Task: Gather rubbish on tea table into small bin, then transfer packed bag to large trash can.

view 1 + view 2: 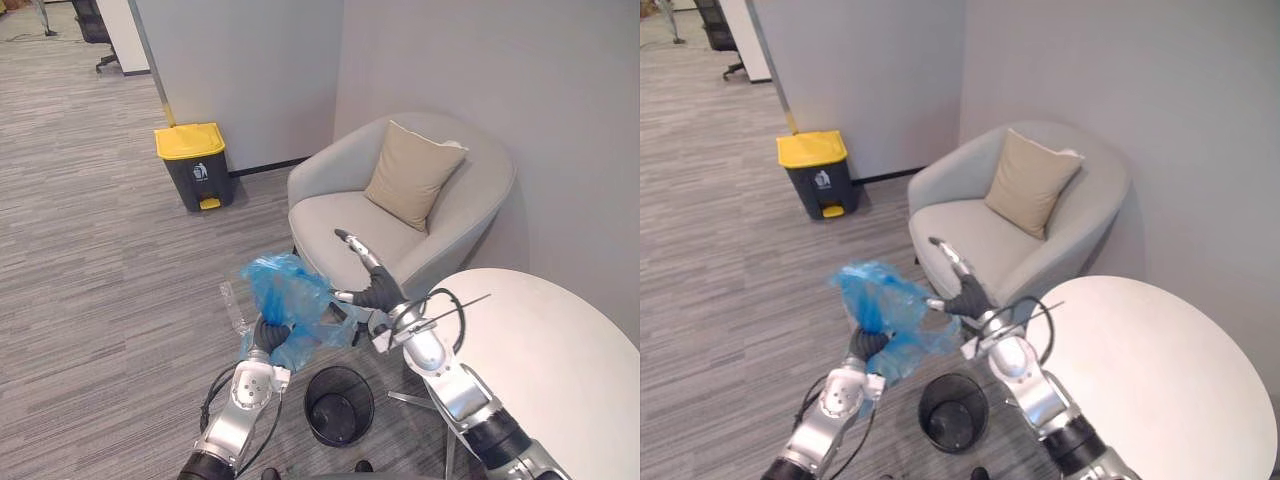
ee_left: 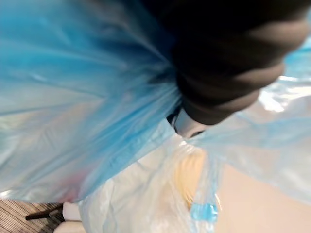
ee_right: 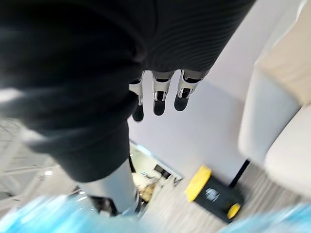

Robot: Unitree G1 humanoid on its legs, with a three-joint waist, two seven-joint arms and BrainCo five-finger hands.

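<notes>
**Left eye view.** A small black mesh bin (image 1: 339, 369) stands on the grey striped carpet (image 1: 100, 280). Above the bin and a little to its left, a crumpled translucent blue plastic bag (image 1: 290, 295) hangs in the air, clear of the bin's rim. It is bunched over the left hand (image 1: 268, 335). The plastic hides all of that hand but its dark ribbed cover, so I cannot tell whether it is closed on the bag. The right hand (image 1: 375, 290) is also above the bin, on the bag's right side. Its fingers (image 1: 357, 246) are straight and grip nothing, and its thumb reaches to the bag's edge. Just right of the bin is a round white table (image 1: 540, 360). Beyond the bin sits a rounded light grey armchair (image 1: 340, 215) with a square beige cushion (image 1: 410, 172) leaning on its back. Far beyond the bin to the left, by the wall, stands a dark grey trash can with a yellow lid (image 1: 195, 170), lid down and well apart from the bag.

**Right eye view.** Above the bin, the bag gathers to a narrow neck just over the left hand's cover.

**Left wrist view.** Blue plastic wraps close round the dark cover. Something pale and yellowish shows through it, too blurred to name.

**Right wrist view.** The straight fingers reach out from the cover, holding nothing. The trash can and the armchair lie past them.
</notes>
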